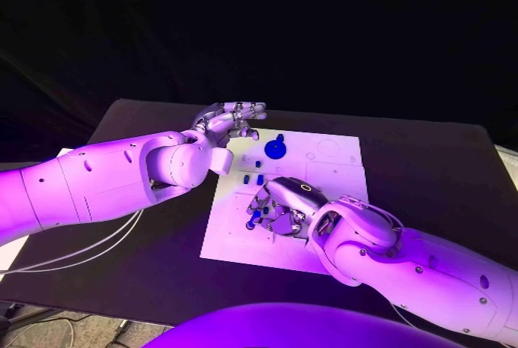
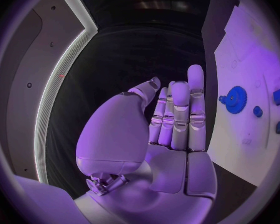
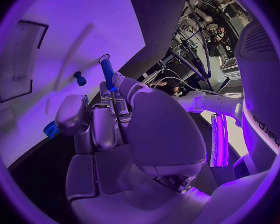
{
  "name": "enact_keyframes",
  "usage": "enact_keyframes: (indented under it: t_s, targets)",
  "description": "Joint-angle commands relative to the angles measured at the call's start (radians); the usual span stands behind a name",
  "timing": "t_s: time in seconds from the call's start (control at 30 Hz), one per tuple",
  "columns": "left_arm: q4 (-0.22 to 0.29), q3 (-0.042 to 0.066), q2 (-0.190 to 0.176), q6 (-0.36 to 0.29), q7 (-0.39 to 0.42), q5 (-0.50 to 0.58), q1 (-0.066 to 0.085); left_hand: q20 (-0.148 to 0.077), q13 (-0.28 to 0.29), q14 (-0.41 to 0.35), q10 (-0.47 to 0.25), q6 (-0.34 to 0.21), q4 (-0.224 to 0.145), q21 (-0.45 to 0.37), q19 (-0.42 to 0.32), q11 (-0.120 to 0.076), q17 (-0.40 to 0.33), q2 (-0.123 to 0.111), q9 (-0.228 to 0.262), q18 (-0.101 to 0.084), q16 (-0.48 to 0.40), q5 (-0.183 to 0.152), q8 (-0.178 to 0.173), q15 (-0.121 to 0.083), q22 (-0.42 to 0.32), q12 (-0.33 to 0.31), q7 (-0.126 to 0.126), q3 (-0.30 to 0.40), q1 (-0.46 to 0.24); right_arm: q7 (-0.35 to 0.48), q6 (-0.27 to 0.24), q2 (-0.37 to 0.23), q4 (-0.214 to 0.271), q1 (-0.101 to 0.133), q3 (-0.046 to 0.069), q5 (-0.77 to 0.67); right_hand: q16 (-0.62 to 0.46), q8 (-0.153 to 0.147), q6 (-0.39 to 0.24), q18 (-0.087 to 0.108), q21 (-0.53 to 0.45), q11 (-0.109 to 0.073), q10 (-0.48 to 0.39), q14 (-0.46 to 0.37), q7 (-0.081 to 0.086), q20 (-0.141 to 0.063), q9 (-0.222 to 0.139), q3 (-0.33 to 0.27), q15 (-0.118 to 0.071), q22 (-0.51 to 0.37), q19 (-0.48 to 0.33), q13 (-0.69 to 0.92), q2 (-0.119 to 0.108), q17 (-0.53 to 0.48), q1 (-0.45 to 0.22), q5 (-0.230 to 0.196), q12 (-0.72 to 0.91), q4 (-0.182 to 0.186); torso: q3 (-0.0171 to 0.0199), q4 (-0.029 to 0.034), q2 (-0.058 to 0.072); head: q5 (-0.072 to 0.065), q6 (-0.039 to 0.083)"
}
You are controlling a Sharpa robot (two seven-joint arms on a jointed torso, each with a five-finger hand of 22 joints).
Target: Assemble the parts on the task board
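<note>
On the left, the robot's left hand [image 1: 230, 120] hovers at the far left corner of the flat white rectangular task board [image 1: 334, 161], its silver fingers [image 2: 180, 109] straight, close together and holding nothing. Just right of it, a round blue toothed gear part [image 1: 276, 148] lies flat on the far part of the board; the left wrist view shows the same gear [image 2: 235, 99] with smaller blue pieces beside it. A few small blue peg-like parts [image 1: 259, 180] stand on the board between the gear and the right hand [image 1: 283, 207]. That hand rests over the board's middle, its fingers [image 3: 102, 127] curled around a slim blue rod-shaped part [image 3: 107, 73], which sticks out past the fingertips. The board sits in the middle of the dark counter [image 1: 432, 161].
</note>
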Motion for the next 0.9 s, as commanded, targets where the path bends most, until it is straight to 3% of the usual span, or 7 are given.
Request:
enact_keyframes:
  t_s: [0.03, 0.4, 0.9]
  targets:
    - [0.0, 0.001, 0.002, 0.021, 0.01, -0.012, 0.0, 0.005, 0.001, -0.009, -0.005, -0.008, -0.003, -0.001, 0.004, -0.002, -0.001, 0.01, 0.001, 0.01, -0.004, 0.002, 0.006, 0.001, 0.001, 0.007, -0.001, -0.004, 0.001, 0.011, 0.02, 0.005, -0.004, -0.002, -0.001, -0.007, 0.0, -0.006, -0.002, -0.013, 0.0, -0.05, 0.059, 0.035, 0.003, -0.003, -0.001, 0.005, -0.002, -0.001, -0.004, 0.006, 0.008, -0.002, 0.004, 0.006, 0.002, 0.001, 0.0002, 0.0003, 0.0, 0.003, -0.002]
    - [0.0, 0.001, 0.004, 0.022, 0.009, -0.012, 0.0, 0.005, 0.001, -0.009, -0.005, -0.008, -0.003, -0.001, 0.004, -0.002, -0.001, 0.01, 0.001, 0.01, -0.004, 0.002, 0.006, 0.001, 0.001, 0.007, -0.001, -0.004, 0.001, 0.002, 0.025, 0.018, -0.017, -0.003, -0.005, -0.043, 0.0, -0.006, -0.002, -0.013, -0.001, -0.05, 0.059, 0.035, 0.003, -0.003, -0.001, 0.006, -0.002, -0.002, -0.005, 0.006, 0.008, -0.002, 0.003, 0.007, 0.002, 0.0, -0.0001, 0.0006, 0.0, 0.003, -0.003]
    - [-0.001, 0.001, 0.005, 0.023, 0.008, -0.012, 0.0, 0.005, 0.001, -0.009, -0.005, -0.008, -0.003, -0.001, 0.004, -0.002, -0.001, 0.01, 0.001, 0.01, -0.004, 0.002, 0.006, 0.001, 0.001, 0.007, -0.001, -0.004, 0.001, -0.019, 0.055, 0.041, -0.036, -0.003, -0.027, -0.118, 0.001, -0.007, -0.002, -0.013, -0.001, -0.049, 0.059, 0.035, 0.003, -0.003, -0.001, 0.009, -0.001, -0.002, -0.006, 0.006, 0.01, -0.002, 0.001, 0.009, -0.001, -0.002, -0.0005, 0.0003, -0.001, 0.004, -0.006]
